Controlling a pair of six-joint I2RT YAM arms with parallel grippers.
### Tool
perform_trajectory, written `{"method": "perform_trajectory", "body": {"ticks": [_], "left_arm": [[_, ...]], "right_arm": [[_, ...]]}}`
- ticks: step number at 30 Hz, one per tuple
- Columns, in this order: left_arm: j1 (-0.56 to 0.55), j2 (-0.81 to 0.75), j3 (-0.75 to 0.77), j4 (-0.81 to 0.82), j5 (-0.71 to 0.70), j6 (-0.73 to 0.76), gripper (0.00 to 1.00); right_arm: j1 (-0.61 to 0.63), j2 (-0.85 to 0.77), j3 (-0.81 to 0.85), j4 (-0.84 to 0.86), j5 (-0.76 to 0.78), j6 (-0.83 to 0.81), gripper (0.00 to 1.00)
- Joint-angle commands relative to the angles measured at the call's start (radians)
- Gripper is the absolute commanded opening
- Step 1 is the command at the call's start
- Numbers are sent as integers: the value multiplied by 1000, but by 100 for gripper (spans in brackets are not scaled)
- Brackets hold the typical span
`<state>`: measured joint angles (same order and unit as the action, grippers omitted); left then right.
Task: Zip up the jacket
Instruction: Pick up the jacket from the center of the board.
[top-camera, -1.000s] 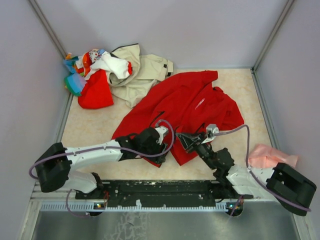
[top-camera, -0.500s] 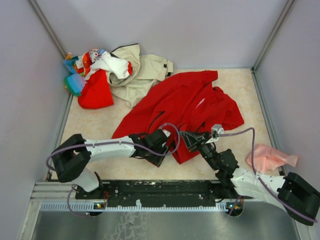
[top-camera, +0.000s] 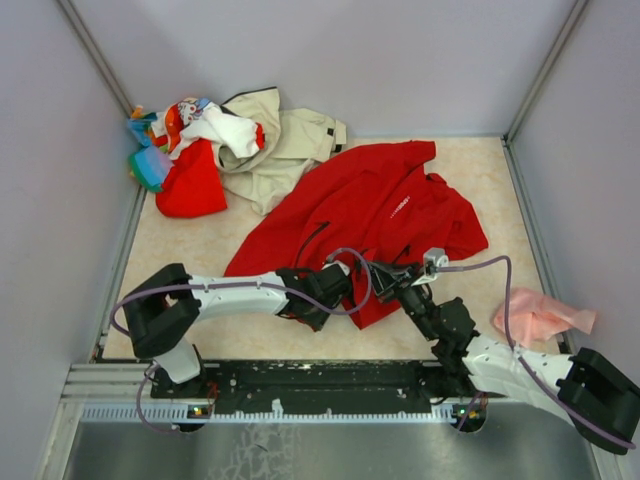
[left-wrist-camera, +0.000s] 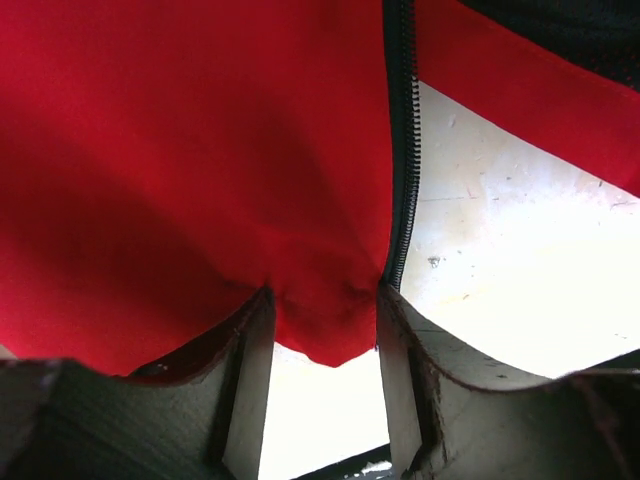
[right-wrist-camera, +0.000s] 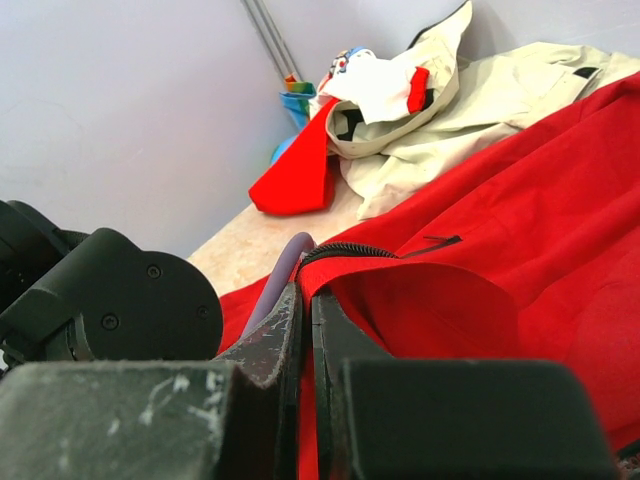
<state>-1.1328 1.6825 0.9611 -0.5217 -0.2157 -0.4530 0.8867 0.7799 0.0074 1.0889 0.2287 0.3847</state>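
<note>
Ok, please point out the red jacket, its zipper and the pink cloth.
red jacket (top-camera: 362, 198), top external view, chest panel
zipper (left-wrist-camera: 403, 150), left wrist view, black teeth
pink cloth (top-camera: 536, 315), top external view, its middle

Beige jacket beside mixed clothes pile; pink cloth near right edge.

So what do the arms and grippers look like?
The left arm and right arm have white shells, black joints and bases, a lilac cable looping along each. The left gripper has grey blocky fingers; the right gripper dark ones, scuffed pale.
</note>
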Motion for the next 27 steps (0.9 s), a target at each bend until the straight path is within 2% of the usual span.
{"method": "perform_trajectory", "body": {"ticks": [1,5,12,17,22,27], "left_arm": [[-9,126,-73,-46,27,-37,47],[-11,155,-89,-11,54,-38,35],[-8,93,-122,81,102,-41,0],[17,-38,-159,187,130,-51,0],[84,-272,-284,412,150,-101,0],[146,-403,-356,596,201,-115,0]], "right_arm": [[-5,-10,-175,68,11,-24,0],[-5,-11,-176,61,11,-21,0],[-5,-34,-175,47,13,-24,0],[-5,-57,-175,43,7,-35,0],[-5,-81,-176,42,-7,-78,0],[-6,-108,-169,29,-22,-73,0]]}}
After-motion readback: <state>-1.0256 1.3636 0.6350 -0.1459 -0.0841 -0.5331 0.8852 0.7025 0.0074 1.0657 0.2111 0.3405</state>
